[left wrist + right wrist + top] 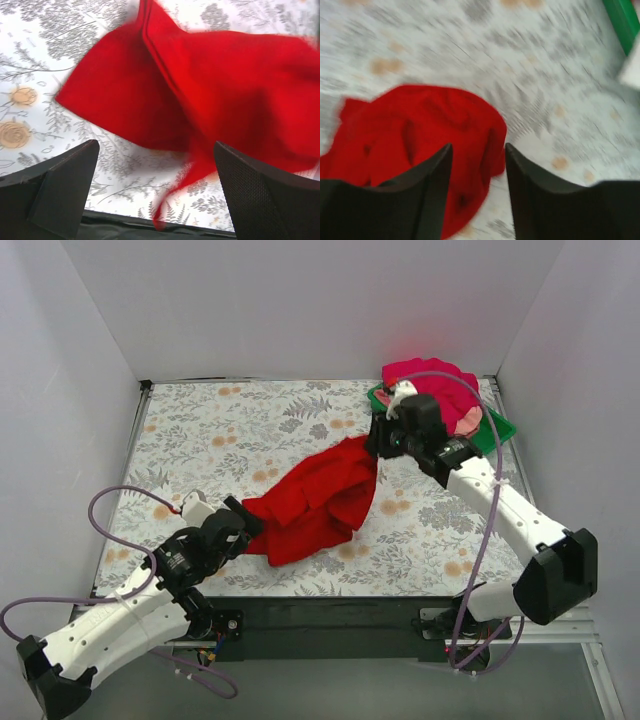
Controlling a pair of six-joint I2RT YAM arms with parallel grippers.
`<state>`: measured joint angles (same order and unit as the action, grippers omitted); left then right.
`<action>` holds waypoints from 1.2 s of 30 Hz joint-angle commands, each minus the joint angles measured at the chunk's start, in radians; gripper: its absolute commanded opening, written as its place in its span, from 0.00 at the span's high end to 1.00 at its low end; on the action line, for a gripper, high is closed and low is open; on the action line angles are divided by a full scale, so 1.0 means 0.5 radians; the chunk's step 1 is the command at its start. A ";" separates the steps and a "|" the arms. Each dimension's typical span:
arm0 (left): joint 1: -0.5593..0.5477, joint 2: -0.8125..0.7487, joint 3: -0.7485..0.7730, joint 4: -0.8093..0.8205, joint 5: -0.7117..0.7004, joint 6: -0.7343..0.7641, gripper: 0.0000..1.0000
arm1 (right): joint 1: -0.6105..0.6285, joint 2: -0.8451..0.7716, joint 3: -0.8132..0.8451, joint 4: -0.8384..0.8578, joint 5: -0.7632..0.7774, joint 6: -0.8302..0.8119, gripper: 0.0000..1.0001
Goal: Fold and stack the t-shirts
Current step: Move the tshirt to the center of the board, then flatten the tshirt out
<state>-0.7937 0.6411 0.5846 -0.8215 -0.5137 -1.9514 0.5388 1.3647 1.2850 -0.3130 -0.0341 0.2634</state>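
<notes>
The large red t-shirt [318, 502] lies crumpled in the middle of the flowered table. It also shows in the left wrist view [210, 85] and in the right wrist view [420, 130]. My left gripper [250, 516] is at the shirt's near left edge, jaws wide open [155, 144] with only a thin strand of red cloth between them. My right gripper [375, 444] is over the shirt's far right corner, open [478, 145], with nothing gripped. A magenta t-shirt [432, 377] is heaped with light pink cloth [468, 422] at the back right.
The heap rests on a green plastic tray [498, 433] at the back right corner; the tray's rim shows in the right wrist view [621, 20]. White walls close in the table on three sides. The black front edge [150, 225] lies just below the left gripper.
</notes>
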 commanded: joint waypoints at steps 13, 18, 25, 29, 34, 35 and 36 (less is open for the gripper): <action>0.010 0.126 -0.022 -0.219 -0.003 -0.312 0.02 | -0.106 -0.664 -0.971 0.076 0.121 0.081 0.02; 0.016 0.196 -0.053 -0.213 -0.022 -0.361 0.02 | 0.333 -0.717 -1.113 0.248 0.102 0.096 0.02; 0.050 0.197 -0.053 -0.158 -0.025 -0.343 0.02 | 1.345 -0.196 -0.859 0.405 0.513 0.059 0.02; 0.084 0.224 0.015 -0.304 -0.101 -0.383 0.02 | 1.505 0.260 -0.607 0.396 0.547 0.062 0.02; 0.109 0.184 0.024 -0.370 -0.142 -0.401 0.02 | 1.533 0.562 -0.429 0.393 0.522 0.084 0.04; 0.109 0.187 0.018 -0.345 -0.114 -0.380 0.02 | 1.536 0.635 -0.407 0.390 0.519 0.081 0.05; 0.109 0.190 0.009 -0.330 -0.096 -0.365 0.02 | 1.533 0.666 -0.368 0.393 0.519 0.075 0.06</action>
<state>-0.7456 0.7448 0.5694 -0.9726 -0.5358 -1.9903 1.3045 1.6558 1.0351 -0.1467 0.1951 0.3035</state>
